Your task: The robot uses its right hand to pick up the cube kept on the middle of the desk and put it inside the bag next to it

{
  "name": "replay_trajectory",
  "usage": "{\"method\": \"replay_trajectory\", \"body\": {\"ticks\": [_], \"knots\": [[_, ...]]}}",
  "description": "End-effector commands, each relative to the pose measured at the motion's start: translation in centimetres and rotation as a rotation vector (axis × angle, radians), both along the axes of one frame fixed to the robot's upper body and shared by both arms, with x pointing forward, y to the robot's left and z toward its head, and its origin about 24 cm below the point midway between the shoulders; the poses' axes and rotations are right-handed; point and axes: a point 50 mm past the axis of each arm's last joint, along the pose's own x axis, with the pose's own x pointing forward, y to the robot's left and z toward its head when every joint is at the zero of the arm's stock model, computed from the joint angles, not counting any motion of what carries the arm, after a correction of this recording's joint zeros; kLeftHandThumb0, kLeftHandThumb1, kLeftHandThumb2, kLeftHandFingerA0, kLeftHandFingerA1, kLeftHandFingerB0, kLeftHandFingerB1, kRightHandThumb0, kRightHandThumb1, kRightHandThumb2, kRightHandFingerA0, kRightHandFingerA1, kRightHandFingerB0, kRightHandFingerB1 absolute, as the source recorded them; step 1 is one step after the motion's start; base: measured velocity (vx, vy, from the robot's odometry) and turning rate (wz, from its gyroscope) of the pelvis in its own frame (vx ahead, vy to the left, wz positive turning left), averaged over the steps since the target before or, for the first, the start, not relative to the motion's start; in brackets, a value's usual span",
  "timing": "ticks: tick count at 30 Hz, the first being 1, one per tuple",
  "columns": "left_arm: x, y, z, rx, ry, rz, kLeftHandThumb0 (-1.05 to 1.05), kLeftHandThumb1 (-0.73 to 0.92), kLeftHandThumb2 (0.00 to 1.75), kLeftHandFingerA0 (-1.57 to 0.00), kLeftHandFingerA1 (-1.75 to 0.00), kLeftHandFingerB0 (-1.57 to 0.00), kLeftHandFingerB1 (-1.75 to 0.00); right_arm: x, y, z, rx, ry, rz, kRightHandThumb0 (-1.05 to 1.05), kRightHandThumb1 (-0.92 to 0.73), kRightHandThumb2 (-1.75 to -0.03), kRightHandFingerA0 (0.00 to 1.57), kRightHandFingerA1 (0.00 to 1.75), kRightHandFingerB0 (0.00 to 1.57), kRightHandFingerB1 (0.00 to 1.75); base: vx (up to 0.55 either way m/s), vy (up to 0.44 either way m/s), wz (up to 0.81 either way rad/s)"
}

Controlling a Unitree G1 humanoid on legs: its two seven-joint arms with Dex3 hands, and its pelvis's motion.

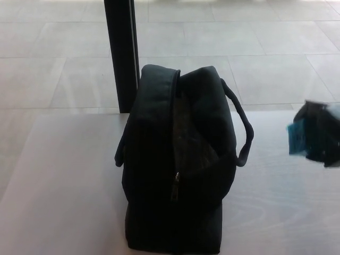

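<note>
A black bag (180, 159) with a zip and two handles stands upright in the middle of the pale desk (64, 180), its top gaping open. At the right edge my right hand (321, 133) shows blurred, level with the bag's upper half and apart from its right handle. A teal-blue cube (296, 137) sits against the hand's left side, held in its fingers and off the desk. My left hand does not show.
A black vertical post (121, 53) rises just behind the bag's left side. Beyond the desk's far edge lies a light tiled floor (265, 48). Bare desk surface stretches left and right of the bag.
</note>
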Motion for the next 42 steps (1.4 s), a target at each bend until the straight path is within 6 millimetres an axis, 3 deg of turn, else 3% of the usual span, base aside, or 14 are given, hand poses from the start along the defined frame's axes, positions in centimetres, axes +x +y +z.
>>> {"method": "replay_trajectory", "body": {"ticks": [1,7,10,12,16,19,24,27,30,36,40,41,42], "knots": [[-0.3,0.7,0.2,0.002,0.031,0.015,-0.58,0.29,1.07,-0.08,-0.63,0.0,-0.58,1.5,1.7,8.3,0.148,-0.263,0.078,-0.24,-0.51,-1.2,0.93,1.75,0.76,1.55,0.0,0.0,0.0],[-0.3,0.7,0.2,-0.002,0.028,0.019,-0.59,0.27,1.06,-0.08,-0.63,0.0,-0.58,1.5,4.7,12.0,0.249,-0.314,0.199,-0.25,-0.51,-1.22,0.94,1.75,0.77,1.56,0.0,0.0,0.0],[-0.4,0.9,0.2,-0.005,0.032,0.023,-0.59,0.28,1.06,-0.07,-0.63,0.0,-0.58,1.4,6.1,12.8,0.273,-0.32,0.246,-0.25,-0.51,-1.23,0.94,1.75,0.77,1.55,0.0,0.0,0.0],[-0.5,0.8,0.2,0.0,0.038,0.022,-0.58,0.29,1.07,-0.07,-0.62,0.0,-0.58,0.8,9.2,14.3,0.291,-0.295,0.358,-0.25,-0.48,-1.21,0.93,1.75,0.77,1.55,0.0,0.0,0.0],[-0.4,0.8,0.1,0.025,0.043,0.025,-0.55,0.24,1.04,-0.12,-0.64,-0.04,-0.59,0.3,12.9,14.5,0.308,-0.222,0.455,-0.24,-0.47,-1.24,0.96,1.75,0.78,1.52,0.0,0.0,0.0],[-0.4,0.6,-0.1,0.019,0.045,0.023,-0.58,0.28,1.07,-0.09,-0.63,0.0,-0.58,0.1,14.2,13.5,0.351,-0.163,0.495,-0.22,-0.44,-1.28,0.96,1.75,0.8,1.56,0.0,0.0,0.0],[-0.2,0.6,0.0,0.03,0.042,0.013,-0.57,0.27,1.06,-0.1,-0.64,-0.02,-0.59,-0.9,14.6,11.2,0.336,-0.044,0.514,-0.26,-0.46,-1.27,0.96,1.75,0.8,1.55,0.0,0.0,0.0],[0.0,0.6,0.1,0.023,0.036,0.013,-0.58,0.27,1.06,-0.1,-0.64,-0.01,-0.59,-1.2,14.5,10.8,0.321,-0.011,0.503,-0.22,-0.45,-1.28,0.94,1.75,0.8,1.51,0.0,0.0,0.0],[0.3,0.6,0.3,0.001,0.023,0.013,-0.58,0.29,1.07,-0.09,-0.64,0.0,-0.58,-1.7,13.8,9.9,0.292,0.019,0.502,-0.24,-0.4,-1.33,0.95,1.74,0.82,1.49,0.0,0.0,0.0],[0.1,0.6,0.3,-0.004,0.026,0.015,-0.58,0.3,1.08,-0.09,-0.64,0.0,-0.58,-2.7,12.4,8.9,0.19,0.092,0.465,-0.22,-0.47,-1.21,0.94,1.75,0.78,1.56,0.0,0.0,0.0],[0.1,0.6,0.3,-0.011,0.024,0.01,-0.58,0.31,1.08,-0.09,-0.64,0.0,-0.58,-3.0,11.4,8.8,0.203,0.116,0.462,-0.23,-0.44,-1.26,0.93,1.75,0.78,1.57,0.0,0.0,0.0],[0.1,0.6,0.3,-0.01,0.026,0.012,-0.95,0.44,1.04,-0.23,-0.76,-0.12,-0.66,-3.1,11.3,8.7,0.215,0.12,0.472,-0.24,-0.45,-1.23,0.91,1.75,0.76,1.62,0.0,0.0,0.0],[0.1,0.6,0.3,-0.01,0.027,0.013,-0.95,0.44,1.04,-0.23,-0.76,-0.12,-0.66,-3.2,11.2,8.7,0.22,0.122,0.477,-0.24,-0.45,-1.23,0.91,1.75,0.76,1.62,0.0,0.0,0.0]]}}
